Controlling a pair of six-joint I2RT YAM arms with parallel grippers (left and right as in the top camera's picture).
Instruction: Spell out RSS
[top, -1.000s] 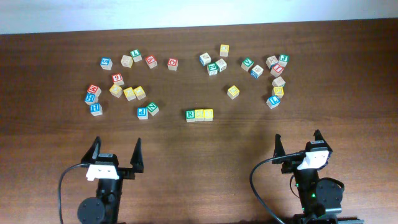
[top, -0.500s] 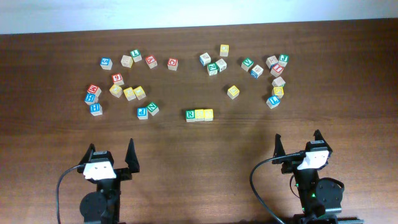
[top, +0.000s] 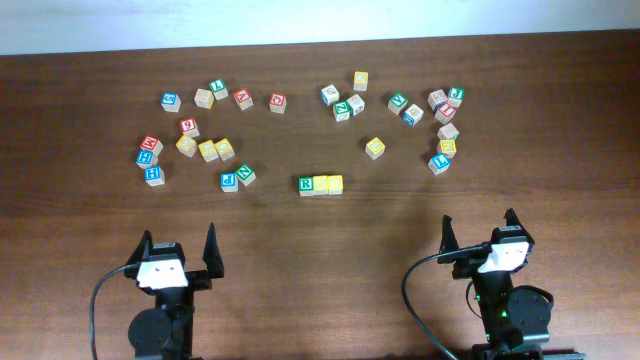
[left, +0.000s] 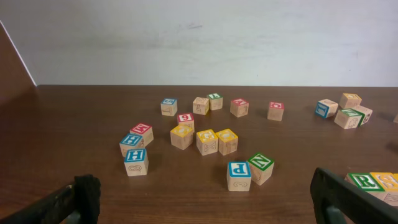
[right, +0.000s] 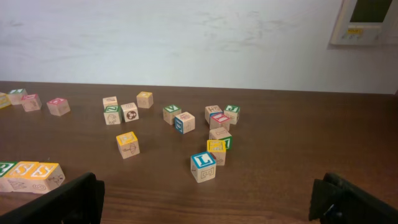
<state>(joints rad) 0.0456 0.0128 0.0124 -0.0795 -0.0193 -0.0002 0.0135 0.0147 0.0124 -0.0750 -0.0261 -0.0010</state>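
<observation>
A dark wooden surface (top: 300, 270) is lying beneath a fixed overhead camera, with two robot arms sitting at its near edge and a white wall running along its far edge.

Three small wooden cubes are lying in a tight row near the middle of the surface, touching side by side. The R cube (top: 306, 184), pale with a white letter on a green face, is sitting at the left end. The middle yellow cube (top: 321, 184) is sitting against it, and the end yellow cube (top: 335, 183) is closing the row on the right. In the right wrist view, each yellow face is showing an S.

The left gripper (top: 180, 238) is hanging over the near left part of the surface with its jaws spread wide apart, holding nothing. The right gripper (top: 479, 220) is hanging over the near right part, likewise spread wide and holding nothing. Both are well apart from the row.

Other lettered cubes are lying scattered toward the far edge: a left cluster (top: 208, 150) and a right cluster (top: 413, 114). A lone yellow cube (top: 374, 147) is sitting between the row and the right cluster.
</observation>
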